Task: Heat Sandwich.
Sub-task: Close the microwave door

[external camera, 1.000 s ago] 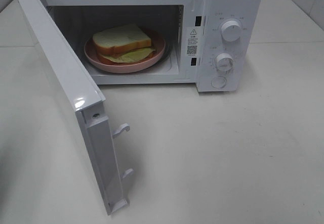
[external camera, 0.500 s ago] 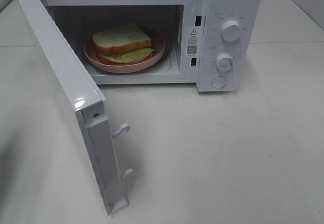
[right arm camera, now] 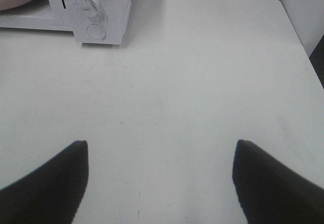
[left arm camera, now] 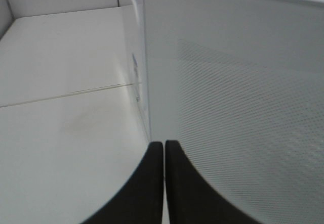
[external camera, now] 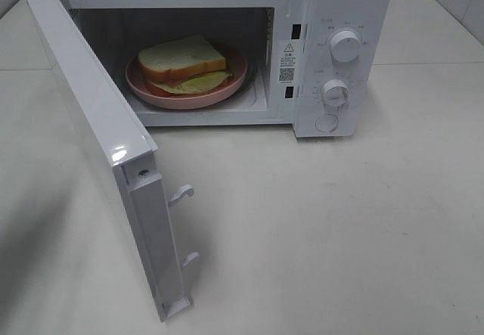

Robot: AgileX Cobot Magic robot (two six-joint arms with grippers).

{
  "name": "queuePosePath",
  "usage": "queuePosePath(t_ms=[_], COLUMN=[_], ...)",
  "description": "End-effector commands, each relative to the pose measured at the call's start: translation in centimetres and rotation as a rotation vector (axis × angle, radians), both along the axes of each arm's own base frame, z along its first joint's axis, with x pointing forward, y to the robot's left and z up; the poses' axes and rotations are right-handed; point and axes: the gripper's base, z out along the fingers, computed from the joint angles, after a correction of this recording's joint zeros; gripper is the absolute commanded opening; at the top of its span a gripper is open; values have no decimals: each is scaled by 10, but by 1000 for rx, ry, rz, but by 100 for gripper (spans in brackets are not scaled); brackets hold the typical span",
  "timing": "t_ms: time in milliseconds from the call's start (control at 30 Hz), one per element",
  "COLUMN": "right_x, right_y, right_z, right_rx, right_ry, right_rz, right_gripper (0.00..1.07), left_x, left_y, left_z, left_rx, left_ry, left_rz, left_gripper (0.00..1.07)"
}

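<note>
The sandwich (external camera: pixel 181 59), white bread with green leaf showing underneath, lies on a round pink plate (external camera: pixel 151 93) inside the white microwave (external camera: pixel 348 2). The microwave's door (external camera: pixel 91 100) stands wide open, swung out toward the front left. Neither gripper shows in the exterior high view. In the left wrist view my left gripper (left arm camera: pixel 164 143) is shut with nothing in it, its black fingers pressed together right beside the door's meshed outer face (left arm camera: pixel 243 107). My right gripper (right arm camera: pixel 160 144) hangs open and empty over bare table, well away from the microwave's control panel (right arm camera: pixel 96 6).
Two white knobs (external camera: pixel 345 45) (external camera: pixel 334 92) and a round button (external camera: pixel 327 122) sit on the control panel. Two latch hooks (external camera: pixel 181 193) stick out of the door's free edge. The white table (external camera: pixel 340 237) stretches in front and to the right; its edge (right arm camera: pixel 298 42) shows in the right wrist view.
A shadow has spread over the table to the left of the open door. The sandwich, plate, microwave and door have not moved.
</note>
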Motion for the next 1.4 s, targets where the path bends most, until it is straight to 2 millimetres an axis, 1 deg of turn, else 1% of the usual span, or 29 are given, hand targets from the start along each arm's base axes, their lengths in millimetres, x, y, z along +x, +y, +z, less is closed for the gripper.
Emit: queuePosePath(t_ms=[33, 67, 167, 200, 233, 333, 367, 400, 433, 500, 533, 600, 700, 733, 800, 867, 900, 1000, 1033, 1067, 1167, 1200, 1233, 1300, 1333, 1367, 1400], right_x=[-4, -4, -4, -4, -4, -4, -4, -4, -4, -4, -4, -4, -4, -4, -4, -4, -4, -4, -4, -4, -4, -4, -4, -4, -4, -4, -4], right_y=[0, 0, 0, 0, 0, 0, 0, 0, 0, 0, 0, 0, 0, 0, 0, 0, 0, 0, 0, 0, 0, 0, 0, 0, 0, 0, 0], right_z=[0, 0, 0, 0, 0, 0, 0, 0, 0, 0, 0, 0, 0, 0, 0, 0, 0, 0, 0, 0, 0, 0, 0, 0, 0, 0, 0], right_rx=[-9, -9, -9, -9, -9, -9, -9, -9, -9, -9, -9, -9, -9, -9, -9, -9, -9, -9, -9, -9, -9, -9, -9, -9, -9, -9, -9], right_ry=[-34, -34, -34, -34, -34, -34, -34, -34, -34, -34, -34, -34, -34, -34, -34, -34, -34, -34, -34, -34, -34, -34, -34, -34, -34, -34, -34], right_rz=[-3, -3, -3, -3, -3, -3, -3, -3, -3, -3, -3, -3, -3, -3, -3, -3, -3, -3, -3, -3, -3, -3, -3, -3, -3, -3, -3], right_gripper=[76, 76, 76, 76, 76, 76, 76, 76, 76, 76, 76, 76, 76, 76, 76, 76, 76, 76, 76, 76, 76, 76, 76, 76, 76, 76, 76], left_x=[4, 5, 7, 7, 10, 15, 15, 18, 20, 22, 22, 26, 29, 29, 33, 37, 37, 42, 45, 45, 51, 51, 54, 57, 60, 60, 62], left_y=[-5, -7, -23, -23, -32, -43, -43, -53, -57, -65, -65, -78, -91, -91, -103, -116, -116, -130, -138, -138, -149, -149, -157, -165, -173, -173, -178], left_z=[2, 0, -8, -8, -11, -13, -13, -15, -15, -16, -16, -17, -18, -18, -20, -19, -19, -18, -16, -16, -14, -14, -14, -13, -11, -11, -10], left_rx=[-35, -45, -26, -26, -15, -25, -25, -29, -28, -29, -29, -26, -34, -34, -50, -57, -57, -60, -72, -72, -77, -77, -69, -70, -78, -78, -85], left_ry=[-40, -35, -11, -11, -6, 4, 4, 9, 10, 9, 9, 7, 6, 6, 13, 10, 10, 5, -4, -4, 0, 0, 3, 10, 9, 9, 3], left_rz=[-48, -60, -132, -132, -159, -184, -184, -200, -209, -215, -215, -227, -240, -240, -246, -268, -268, -296, -305, -305, -311, -311, -316, -320, -327, -327, -332], left_gripper=[0, 0, 0, 0, 0, 0, 0, 0, 0, 0, 0, 0, 0, 0, 0, 0, 0, 0, 0, 0, 0, 0, 0, 0, 0, 0, 0])
